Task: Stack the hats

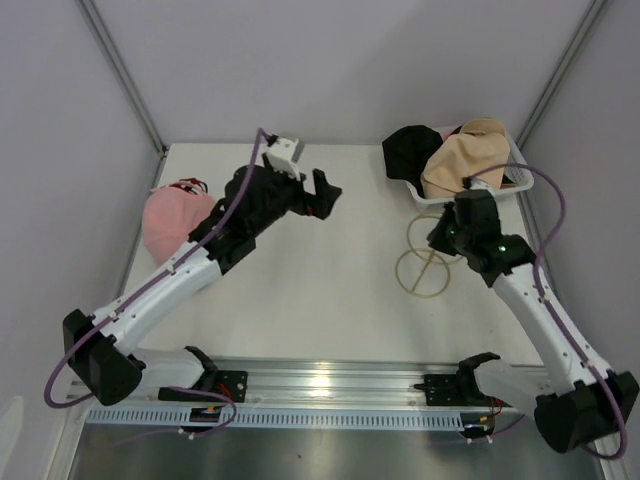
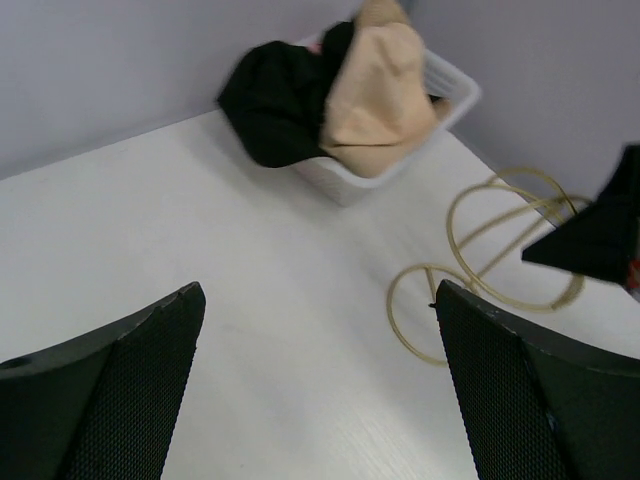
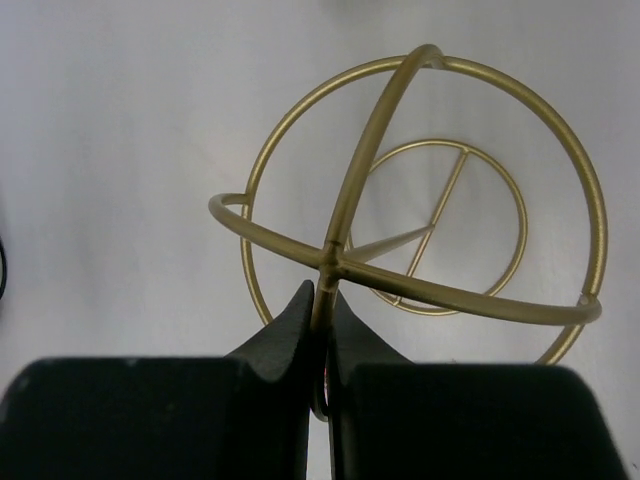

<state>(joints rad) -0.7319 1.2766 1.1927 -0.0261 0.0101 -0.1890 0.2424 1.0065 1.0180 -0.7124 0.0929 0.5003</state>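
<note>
Reader: Gripping what, at the right gripper (image 3: 322,330)?
Legend: Pinching a wire of the gold wire stand (image 3: 330,260), clamping shut on it; at the left gripper (image 2: 315,295), gaping wide and holding nothing
Reader: Lying where, as for the hats (image 2: 375,90)?
Legend: Resting near the table's (image 1: 330,300) left edge as a pink hat (image 1: 172,218); sitting in the white basket (image 2: 452,88), far right, as black hat (image 1: 408,155) and tan hat (image 1: 465,160)

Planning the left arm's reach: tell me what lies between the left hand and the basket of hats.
Bare table only, between the left hand and the basket; the left wrist view shows it. The gold wire stand sits aside.
</note>
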